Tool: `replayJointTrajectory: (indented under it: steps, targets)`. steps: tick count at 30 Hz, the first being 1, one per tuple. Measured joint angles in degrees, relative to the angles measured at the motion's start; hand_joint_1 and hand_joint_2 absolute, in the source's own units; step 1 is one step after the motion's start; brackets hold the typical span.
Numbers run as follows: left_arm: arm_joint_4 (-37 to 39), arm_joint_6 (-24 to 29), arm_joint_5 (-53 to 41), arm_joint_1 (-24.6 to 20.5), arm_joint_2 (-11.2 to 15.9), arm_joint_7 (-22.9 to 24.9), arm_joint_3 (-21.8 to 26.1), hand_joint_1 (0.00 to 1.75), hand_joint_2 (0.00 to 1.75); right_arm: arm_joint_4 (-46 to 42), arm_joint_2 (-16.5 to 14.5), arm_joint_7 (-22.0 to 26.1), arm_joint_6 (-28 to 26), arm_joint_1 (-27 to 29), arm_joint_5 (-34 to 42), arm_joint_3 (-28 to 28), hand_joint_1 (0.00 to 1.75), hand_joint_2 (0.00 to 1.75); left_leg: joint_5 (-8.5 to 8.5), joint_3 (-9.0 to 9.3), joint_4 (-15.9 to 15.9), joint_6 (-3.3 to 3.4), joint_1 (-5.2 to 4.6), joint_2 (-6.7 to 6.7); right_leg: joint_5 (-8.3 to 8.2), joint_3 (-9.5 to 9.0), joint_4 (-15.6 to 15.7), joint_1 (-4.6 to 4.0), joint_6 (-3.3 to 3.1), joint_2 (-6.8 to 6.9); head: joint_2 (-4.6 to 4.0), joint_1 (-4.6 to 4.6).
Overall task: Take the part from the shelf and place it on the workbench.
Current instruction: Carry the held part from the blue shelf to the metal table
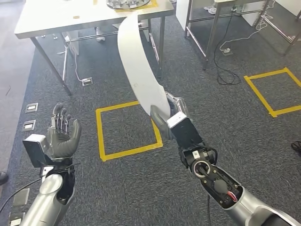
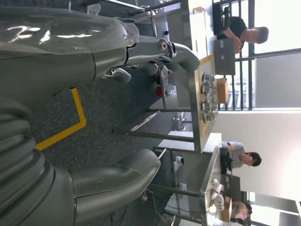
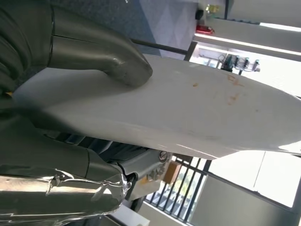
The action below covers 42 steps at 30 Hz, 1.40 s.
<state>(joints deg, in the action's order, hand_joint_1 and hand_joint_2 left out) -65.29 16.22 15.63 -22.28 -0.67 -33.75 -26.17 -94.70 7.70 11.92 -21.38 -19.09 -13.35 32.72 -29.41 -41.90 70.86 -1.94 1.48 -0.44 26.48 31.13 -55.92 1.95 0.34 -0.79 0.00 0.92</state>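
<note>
My right hand (image 1: 170, 118) grips the lower end of a long, curved white part (image 1: 139, 66) that rises up and away toward the white workbench (image 1: 53, 21) ahead. In the right wrist view the thumb presses on the part's pale face (image 3: 199, 110), with the other fingers under it. My left hand (image 1: 63, 134) is raised at the lower left, palm facing sideways, fingers apart and holding nothing; its thumb and fingers (image 2: 120, 176) are spread wide in the left wrist view.
A round metal fixture (image 1: 124, 4) sits on the workbench inside yellow tape. Yellow tape squares (image 1: 126, 150) mark the dark carpet. Table legs, cables (image 1: 227, 75) and floor sockets lie ahead. People sit at desks (image 2: 241, 157) beyond the workbench.
</note>
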Motion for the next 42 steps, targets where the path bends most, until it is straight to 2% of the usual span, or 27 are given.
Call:
replayJointTrajectory:
  steps: [1,2,4,6,8,10,11,13,15,17,18,19,20,22,23,26,28,29,30,32,33,34,36,37,38,40,42]
  targets:
    - [0.01,0.07,0.00,0.14,0.02,0.00,-0.01,0.00,1.75,0.01,0.00,0.01,0.03,0.04,0.00,0.02,1.75,1.75,0.45,-2.10,1.96,0.25,-0.07,0.00,0.47,-0.54,0.01,-0.19,-0.14,0.02,0.00,-0.23]
    - [0.01,0.13,0.00,0.23,0.03,0.00,-0.01,0.00,1.75,0.01,0.00,0.01,0.04,0.08,0.00,0.02,1.75,1.75,2.07,-3.03,1.63,0.66,-0.23,0.00,0.98,-1.19,0.03,-0.38,-0.23,0.03,0.00,-0.46]
    - [0.02,0.19,0.00,0.24,0.06,0.00,-0.01,0.00,1.75,0.02,0.00,0.03,0.04,0.07,0.00,0.02,1.75,1.75,7.89,-1.37,-5.47,2.02,-0.91,0.02,2.11,-2.80,0.15,-0.74,-0.29,0.03,0.00,-0.81]
    - [0.01,0.25,-0.02,0.17,0.06,-0.03,-0.01,0.00,1.75,0.04,-0.01,0.09,0.04,0.05,0.00,0.03,1.75,1.75,11.13,1.76,-12.80,3.50,-1.83,0.26,3.13,-3.95,0.70,-0.98,-0.01,0.09,0.00,-0.85]
    - [-0.01,0.28,-0.04,0.03,0.05,-0.09,-0.02,0.00,1.75,0.07,-0.01,0.15,0.03,0.05,-0.02,0.04,1.75,1.75,10.43,3.55,-15.75,4.17,-2.42,0.50,3.38,-4.78,1.50,-0.94,0.60,0.23,0.00,-0.97]
    - [-0.03,0.28,-0.04,-0.01,0.03,-0.15,-0.02,0.00,1.75,0.06,-0.01,0.20,0.02,0.04,-0.06,0.02,1.75,1.75,9.67,5.02,-17.45,4.16,-2.25,0.45,2.91,-5.23,1.03,-0.84,1.26,0.43,0.00,-1.14]
    - [-0.03,0.28,-0.05,0.00,0.03,-0.23,-0.02,0.00,1.75,0.06,0.00,0.24,0.02,0.01,-0.09,-0.01,1.75,1.75,9.34,5.97,-18.11,4.22,-2.05,0.38,2.66,-4.60,-0.60,-0.89,1.43,0.49,0.00,-1.03]
    - [-0.03,0.28,-0.07,0.06,0.00,-0.37,-0.01,0.00,1.75,0.09,0.01,0.29,0.01,-0.02,-0.09,-0.05,1.75,1.75,8.46,7.83,-18.85,4.39,-1.78,0.16,3.32,-0.85,-7.00,-0.88,1.45,0.53,0.00,-0.49]
    - [-0.02,0.28,-0.07,0.30,-0.02,-0.42,-0.01,0.00,1.75,0.15,0.01,0.29,0.02,0.17,-0.09,-0.05,1.75,1.75,7.19,9.34,-18.91,4.50,-1.82,-0.03,6.13,4.11,-13.82,-0.92,1.67,0.50,0.00,0.19]
    - [-0.02,0.27,-0.08,0.57,-0.02,-0.42,-0.01,0.00,1.75,0.19,0.01,0.27,0.02,0.36,-0.09,-0.04,1.75,1.75,5.67,11.30,-18.89,4.40,-1.85,-0.21,8.27,6.93,-15.00,-0.86,2.21,0.52,0.00,0.60]
    - [-0.02,0.23,-0.08,0.62,-0.03,-0.42,-0.01,0.00,1.75,0.19,0.01,0.28,0.01,0.38,-0.09,-0.04,1.75,1.75,4.85,12.45,-18.88,4.31,-1.84,-0.31,7.56,7.13,-12.96,-0.82,2.38,0.54,0.00,0.75]
    - [-0.02,0.19,-0.09,0.65,-0.03,-0.42,-0.01,0.00,1.75,0.19,0.01,0.28,-0.01,0.38,-0.09,-0.04,1.75,1.75,3.97,13.66,-18.86,4.18,-1.82,-0.37,5.06,6.77,-9.49,-0.77,2.44,0.55,0.00,0.99]
    - [-0.01,0.15,-0.09,0.67,-0.03,-0.42,-0.02,0.00,1.75,0.23,0.03,0.28,-0.03,0.40,-0.09,-0.04,1.75,1.75,3.07,14.75,-18.77,4.00,-1.87,-0.42,0.85,6.40,-5.31,-0.77,2.32,0.57,0.00,1.27]
    - [0.02,0.09,-0.07,0.73,-0.06,-0.39,-0.04,0.00,1.75,0.38,0.08,0.25,-0.07,0.43,-0.09,-0.04,1.75,1.75,1.50,15.96,-18.48,3.42,-1.98,-0.56,-5.08,5.58,0.19,-1.06,1.55,0.55,0.00,1.32]
    - [0.02,0.08,-0.08,0.70,-0.09,-0.41,-0.07,0.00,1.75,0.43,0.10,0.25,-0.07,0.43,-0.09,-0.03,1.75,1.75,0.98,16.17,-18.28,3.07,-2.01,-0.59,-6.20,5.39,1.14,-1.27,0.97,0.51,0.00,1.19]
    - [-0.12,0.07,-0.19,0.39,-0.22,-0.51,-0.11,0.00,1.75,0.27,0.11,0.31,-0.10,0.16,-0.15,-0.07,1.75,1.75,1.38,14.87,-15.19,2.19,-1.84,-0.53,-5.09,3.94,1.24,-1.29,-0.37,0.40,0.00,1.15]
    - [-0.16,0.07,-0.20,0.29,-0.25,-0.52,-0.12,0.00,1.75,0.15,0.12,0.36,-0.14,0.04,-0.16,-0.10,1.75,1.75,2.42,10.23,-8.00,1.62,-1.63,-0.35,-4.19,2.49,1.64,-0.98,-0.83,0.41,0.00,0.89]
    - [-0.15,0.07,-0.20,0.32,-0.23,-0.53,-0.12,0.00,1.75,0.14,0.12,0.37,-0.11,0.05,-0.16,-0.07,1.75,1.75,1.97,7.09,-4.13,1.34,-1.46,-0.25,-3.56,1.78,1.72,-0.92,-0.94,0.42,0.00,0.59]
    - [-0.14,0.08,-0.19,0.43,-0.22,-0.52,-0.12,0.00,1.75,0.14,0.12,0.36,-0.09,0.09,-0.16,-0.05,1.75,1.75,0.43,4.16,-1.25,1.11,-1.28,-0.18,-2.86,1.04,1.74,-0.87,-0.96,0.41,0.00,0.34]
    - [-0.13,0.09,-0.18,0.65,-0.15,-0.52,-0.12,0.00,1.75,0.15,0.12,0.34,-0.05,0.17,-0.15,-0.01,1.75,1.75,-2.85,0.50,-0.36,0.85,-0.98,-0.07,-1.30,-0.75,1.74,-0.78,-0.86,0.34,0.00,-0.07]
    - [-0.13,0.09,-0.17,0.68,-0.13,-0.52,-0.12,0.00,1.75,0.15,0.12,0.33,-0.05,0.17,-0.15,-0.01,1.75,1.75,-2.88,0.05,-2.42,0.80,-0.91,-0.03,-0.45,-1.80,1.74,-0.72,-0.74,0.31,0.00,-0.24]
    - [-0.13,0.09,-0.17,0.67,-0.10,-0.51,-0.12,0.00,1.75,0.15,0.12,0.33,-0.04,0.17,-0.15,0.00,1.75,1.75,-1.08,0.36,-5.89,0.79,-0.86,0.04,0.45,-2.95,1.74,-0.64,-0.56,0.29,0.00,-0.43]
    - [-0.11,0.09,-0.18,0.66,-0.04,-0.51,-0.13,0.00,1.75,0.16,0.12,0.31,-0.04,0.16,-0.15,0.03,1.75,1.75,6.53,1.89,-13.39,1.00,-0.97,0.35,2.23,-4.64,1.80,-0.59,-0.04,0.28,0.00,-0.86]
    - [-0.10,0.09,-0.18,0.66,-0.02,-0.46,-0.14,0.00,1.75,0.15,0.12,0.28,-0.05,0.11,-0.15,0.04,1.75,1.75,9.50,2.47,-15.57,1.29,-1.17,0.48,2.97,-5.13,1.92,-0.61,0.32,0.23,0.00,-1.08]
    - [-0.10,0.09,-0.19,0.63,0.00,-0.42,-0.15,0.00,1.75,0.13,0.12,0.22,-0.06,0.07,-0.16,0.04,1.75,1.75,11.19,2.77,-16.51,1.72,-1.37,0.51,3.38,-5.67,2.05,-0.65,0.73,0.19,0.00,-1.20]
    - [-0.14,0.09,-0.22,0.48,-0.01,-0.33,-0.16,0.00,1.75,0.01,0.12,0.12,-0.07,-0.01,-0.17,0.02,1.75,1.75,10.53,3.43,-16.55,2.79,-1.61,0.31,3.40,-6.43,1.72,-0.67,1.53,0.20,0.00,-1.17]
    - [-0.19,0.09,-0.32,0.31,-0.01,-0.30,-0.16,0.00,1.75,-0.10,0.13,0.06,-0.07,-0.04,-0.18,-0.03,1.75,1.75,9.46,4.98,-16.93,3.86,-1.60,0.11,3.25,-5.43,-1.35,-0.56,1.90,0.41,0.00,-0.72]
